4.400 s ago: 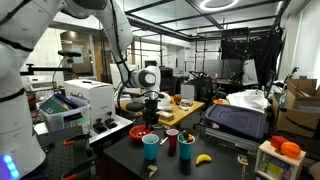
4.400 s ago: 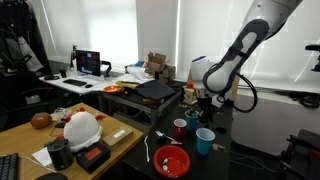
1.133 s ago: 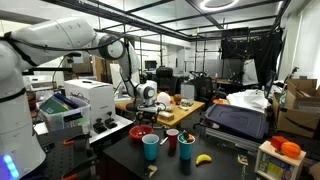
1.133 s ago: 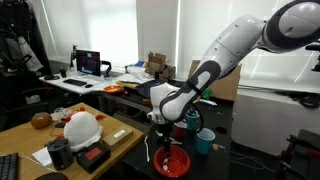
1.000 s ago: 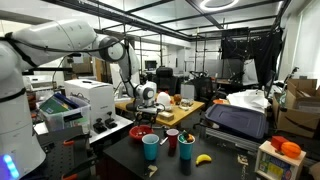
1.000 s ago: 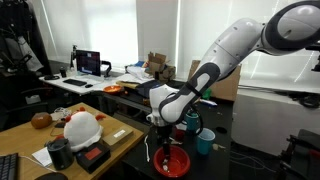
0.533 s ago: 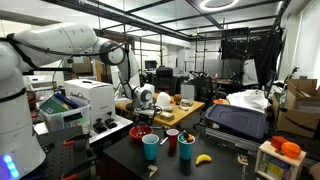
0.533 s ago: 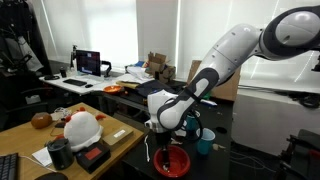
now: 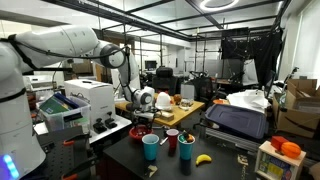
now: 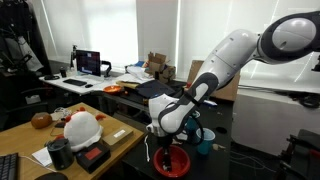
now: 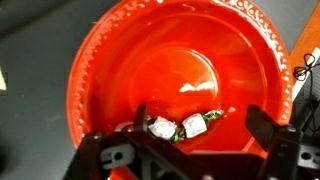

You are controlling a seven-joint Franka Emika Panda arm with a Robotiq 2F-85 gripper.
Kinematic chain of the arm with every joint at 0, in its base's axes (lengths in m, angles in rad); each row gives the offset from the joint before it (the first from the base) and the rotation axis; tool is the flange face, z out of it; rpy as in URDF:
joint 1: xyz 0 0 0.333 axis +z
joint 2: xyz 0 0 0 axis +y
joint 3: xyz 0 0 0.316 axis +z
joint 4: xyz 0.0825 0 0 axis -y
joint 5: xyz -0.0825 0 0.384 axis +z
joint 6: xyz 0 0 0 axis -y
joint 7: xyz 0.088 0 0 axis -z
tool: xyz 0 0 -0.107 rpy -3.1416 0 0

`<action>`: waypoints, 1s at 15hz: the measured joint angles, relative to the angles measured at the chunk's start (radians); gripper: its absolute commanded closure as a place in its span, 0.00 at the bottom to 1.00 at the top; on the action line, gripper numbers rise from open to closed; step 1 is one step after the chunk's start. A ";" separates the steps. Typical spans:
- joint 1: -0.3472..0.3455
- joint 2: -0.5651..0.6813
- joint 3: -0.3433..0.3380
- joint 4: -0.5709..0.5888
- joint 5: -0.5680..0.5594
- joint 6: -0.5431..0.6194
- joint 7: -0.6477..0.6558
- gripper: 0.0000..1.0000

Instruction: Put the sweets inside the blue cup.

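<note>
Two small wrapped sweets (image 11: 163,126) lie at the bottom of a red bowl (image 11: 120,60). My gripper (image 11: 200,121) is open just above them, one finger on each side, touching neither. In both exterior views the gripper (image 9: 140,121) (image 10: 160,143) hangs low over the red bowl (image 9: 142,133) (image 10: 175,163). The light blue cup (image 9: 151,147) (image 10: 204,139) stands upright on the dark table beside the bowl. I cannot see inside the cup.
A red cup (image 9: 172,139) and a second light blue cup (image 9: 187,148) stand next to the blue cup, with a yellow banana (image 9: 204,158) beyond them. A white machine (image 9: 85,100) and a cluttered bench (image 10: 140,92) lie around the table.
The arm swung from above the cups to over the red bowl. In the last second it has sunk a little lower toward the bowl, jaws now wide open.
</note>
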 measured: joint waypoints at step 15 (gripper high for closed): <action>-0.006 0.017 0.010 0.022 0.000 0.000 -0.050 0.00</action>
